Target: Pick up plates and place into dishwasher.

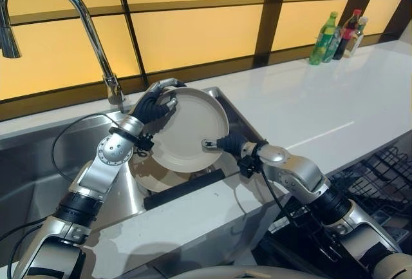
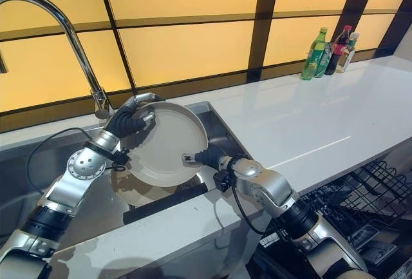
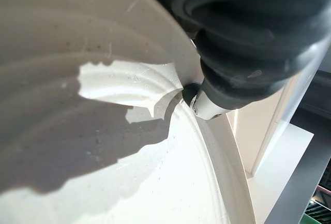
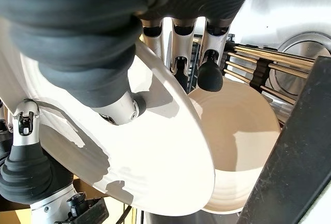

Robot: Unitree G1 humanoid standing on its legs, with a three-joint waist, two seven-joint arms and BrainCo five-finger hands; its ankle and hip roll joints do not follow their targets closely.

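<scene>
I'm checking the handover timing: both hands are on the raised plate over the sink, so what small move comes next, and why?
Probably the left hand lets go, since the right hand already pinches the plate and the dishwasher rack lies on its side.

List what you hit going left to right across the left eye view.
Curved chrome faucet → left hand → round cream plate held up over the sink → right hand → green plastic bottle → dark red-capped bottle.
</scene>
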